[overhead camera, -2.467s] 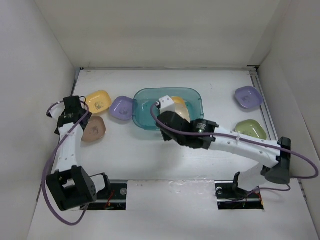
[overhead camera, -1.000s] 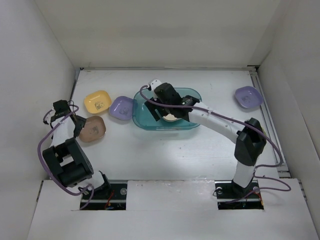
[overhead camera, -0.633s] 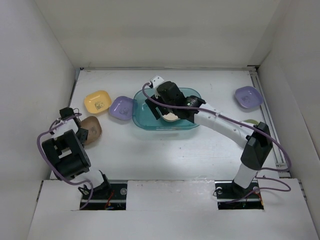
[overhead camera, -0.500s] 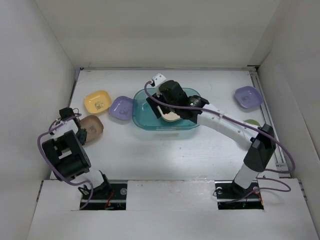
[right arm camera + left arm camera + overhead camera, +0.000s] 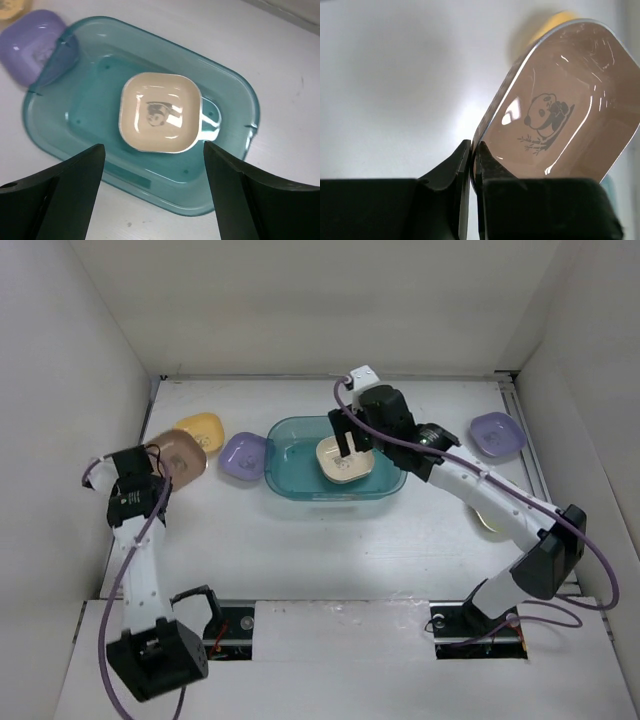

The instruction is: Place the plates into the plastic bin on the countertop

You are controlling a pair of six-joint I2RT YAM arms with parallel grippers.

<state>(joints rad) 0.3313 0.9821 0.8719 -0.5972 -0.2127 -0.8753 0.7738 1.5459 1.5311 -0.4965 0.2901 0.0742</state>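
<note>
My left gripper [image 5: 152, 472] is shut on the rim of a brown plate [image 5: 178, 453], which hangs tilted above the countertop [image 5: 300, 550]. In the left wrist view the fingers pinch the edge of this panda-print plate [image 5: 555, 120] at the left gripper [image 5: 474, 150]. A beige plate [image 5: 345, 462] lies flat inside the teal plastic bin [image 5: 290, 488]. My right gripper [image 5: 352, 440] hovers open above it, holding nothing. The right wrist view shows the beige plate [image 5: 160, 112] in the bin [image 5: 235, 85], below the right gripper [image 5: 154, 146].
A yellow plate [image 5: 205, 430] and a lavender plate [image 5: 243, 455] lie left of the bin, the lavender one against its wall [image 5: 30, 40]. Another lavender plate [image 5: 497, 435] sits far right. A pale green plate [image 5: 490, 522] peeks from under the right arm. White walls surround the surface.
My left gripper shut on the brown plate and lifted it toward the back. My right gripper rose and drew back, leaving the beige plate lying in the bin.
</note>
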